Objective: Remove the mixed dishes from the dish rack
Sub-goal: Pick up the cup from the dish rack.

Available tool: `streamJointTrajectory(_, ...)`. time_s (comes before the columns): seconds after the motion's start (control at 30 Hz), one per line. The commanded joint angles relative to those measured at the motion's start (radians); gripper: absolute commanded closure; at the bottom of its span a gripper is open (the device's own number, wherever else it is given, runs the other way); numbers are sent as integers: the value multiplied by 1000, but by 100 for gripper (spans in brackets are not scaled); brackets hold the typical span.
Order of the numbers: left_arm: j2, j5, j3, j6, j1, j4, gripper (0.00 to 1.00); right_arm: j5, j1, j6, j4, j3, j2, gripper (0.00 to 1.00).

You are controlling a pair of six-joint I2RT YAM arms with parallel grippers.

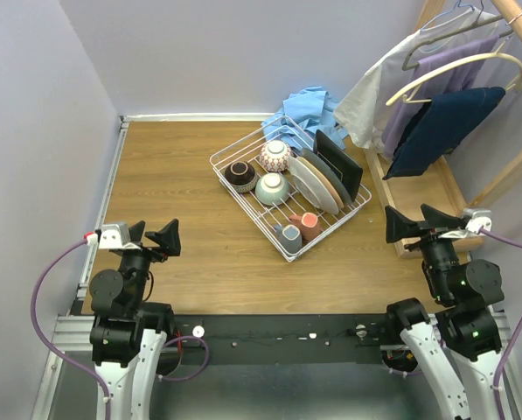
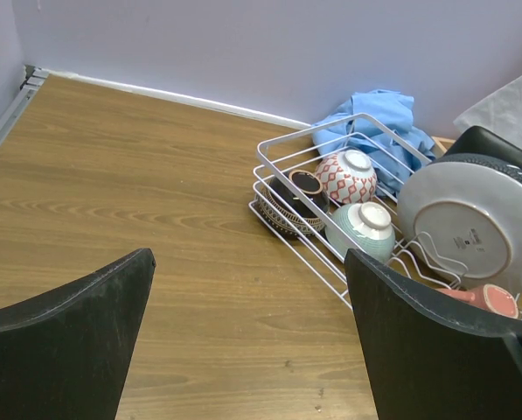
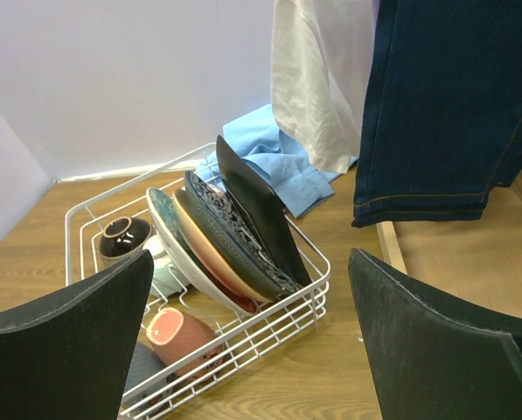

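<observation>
Plates (image 3: pixel 212 249) stand edge-on from right wrist (left wrist: one underside).

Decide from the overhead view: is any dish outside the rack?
No, the plates, bowls and cups all sit inside the dish rack.

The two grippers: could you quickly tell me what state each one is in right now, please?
Left gripper: open, holding nothing.
Right gripper: open, holding nothing.
</observation>
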Motion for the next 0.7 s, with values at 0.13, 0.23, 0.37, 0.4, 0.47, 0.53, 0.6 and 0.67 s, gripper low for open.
streamJointTrajectory(0.13,-29,-8,-15,-6,6,44,1,17,4,56,25,10,79,0)
streamJointTrajectory(0.23,-37,-11,-28,-6,7,53,1,-17,4,77,30,28,159,0)
streamJointTrajectory(0.37,-60,-55,-46,-4,6,65,1,-91,4,151,-51,84,306,0)
streamJointTrajectory(0.4,-71,-61,-49,-4,6,64,1,-89,4,165,-68,97,370,0)
streamJointTrajectory(0.47,-77,-86,-54,-4,7,56,1,-89,4,206,-117,135,430,0)
streamJointTrajectory(0.53,-75,-94,-49,-4,6,39,1,-141,4,188,-129,149,495,0)
streamJointTrajectory(0.6,-60,-86,-34,-1,6,8,1,-195,4,162,-132,163,527,0)
streamJointTrajectory(0.67,-48,-66,-23,8,6,-15,1,-250,4,140,-142,174,572,0)
